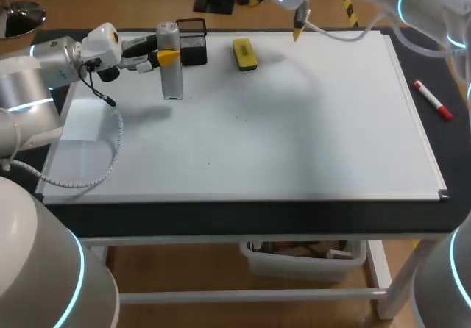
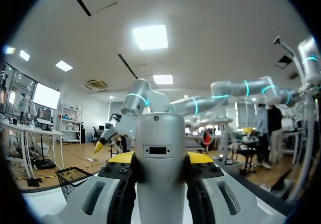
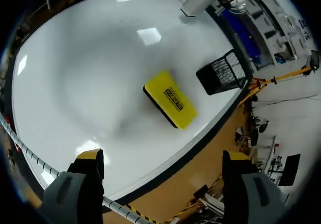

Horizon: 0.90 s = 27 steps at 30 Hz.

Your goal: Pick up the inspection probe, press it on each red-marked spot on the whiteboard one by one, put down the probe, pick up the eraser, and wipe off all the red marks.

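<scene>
The inspection probe (image 1: 171, 74), a silver cylinder, is held upright with its base above the whiteboard (image 1: 294, 137) near the far left corner. My left gripper (image 1: 163, 57) is shut on its upper part; in the left wrist view the probe (image 2: 159, 153) fills the gap between the yellow tips. The yellow eraser (image 1: 244, 54) lies flat on the board near the far edge. My right gripper (image 1: 298, 25) hangs open above the far edge, to the right of the eraser (image 3: 170, 99), with nothing between its fingers (image 3: 90, 156). No red marks show on the board.
A black mesh basket (image 1: 192, 43) stands at the far edge between probe and eraser. A red marker (image 1: 432, 100) lies on the dark table surface just off the board's right edge. The left arm's cable (image 1: 110, 151) trails over the board's left part.
</scene>
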Each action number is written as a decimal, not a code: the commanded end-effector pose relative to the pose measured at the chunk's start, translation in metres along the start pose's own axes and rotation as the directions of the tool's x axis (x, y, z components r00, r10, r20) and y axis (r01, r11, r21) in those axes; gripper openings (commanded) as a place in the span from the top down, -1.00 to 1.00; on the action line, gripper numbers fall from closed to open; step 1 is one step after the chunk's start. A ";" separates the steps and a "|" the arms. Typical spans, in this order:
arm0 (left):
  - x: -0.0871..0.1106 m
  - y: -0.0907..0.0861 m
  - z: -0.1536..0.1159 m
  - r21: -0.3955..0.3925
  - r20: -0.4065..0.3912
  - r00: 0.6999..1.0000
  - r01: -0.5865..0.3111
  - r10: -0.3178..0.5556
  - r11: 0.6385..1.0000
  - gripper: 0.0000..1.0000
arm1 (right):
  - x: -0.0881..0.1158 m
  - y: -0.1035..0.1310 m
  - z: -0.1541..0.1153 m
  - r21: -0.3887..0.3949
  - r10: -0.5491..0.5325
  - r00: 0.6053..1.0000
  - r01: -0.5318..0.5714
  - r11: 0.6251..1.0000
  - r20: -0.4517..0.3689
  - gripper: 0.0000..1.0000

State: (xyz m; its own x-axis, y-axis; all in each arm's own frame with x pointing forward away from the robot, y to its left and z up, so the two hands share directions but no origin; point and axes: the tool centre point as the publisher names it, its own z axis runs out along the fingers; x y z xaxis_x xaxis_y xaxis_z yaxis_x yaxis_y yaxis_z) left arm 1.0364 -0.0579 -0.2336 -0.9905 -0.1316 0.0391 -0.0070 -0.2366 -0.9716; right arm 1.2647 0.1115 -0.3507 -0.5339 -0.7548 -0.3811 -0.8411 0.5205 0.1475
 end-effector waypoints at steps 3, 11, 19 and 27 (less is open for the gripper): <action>0.001 -0.001 0.001 0.001 0.003 1.000 -0.003 0.003 1.000 1.00 | 0.013 -0.005 -0.041 -0.062 0.125 0.992 -0.123 0.990 0.022 -1.00; 0.001 -0.001 0.001 0.001 0.003 1.000 -0.003 0.003 1.000 1.00 | 0.022 -0.014 -0.070 -0.171 0.305 0.947 -0.318 0.932 -0.100 -1.00; 0.001 -0.001 0.001 0.001 0.003 1.000 -0.003 0.003 1.000 1.00 | 0.048 -0.019 -0.094 -0.229 0.424 0.904 -0.426 0.875 -0.060 -1.00; 0.001 -0.001 0.001 0.001 0.003 1.000 -0.003 0.003 1.000 1.00 | 0.051 -0.018 -0.096 -0.234 0.434 0.899 -0.436 0.869 -0.061 -1.00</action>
State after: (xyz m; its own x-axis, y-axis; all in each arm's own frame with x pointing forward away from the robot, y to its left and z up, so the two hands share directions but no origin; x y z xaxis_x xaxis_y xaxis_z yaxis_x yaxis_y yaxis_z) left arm 1.0364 -0.0579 -0.2336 -0.9905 -0.1316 0.0392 -0.0070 -0.2366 -0.9716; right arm 1.2343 0.0259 -0.2837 -0.8529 -0.4531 -0.2593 -0.5202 0.6949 0.4965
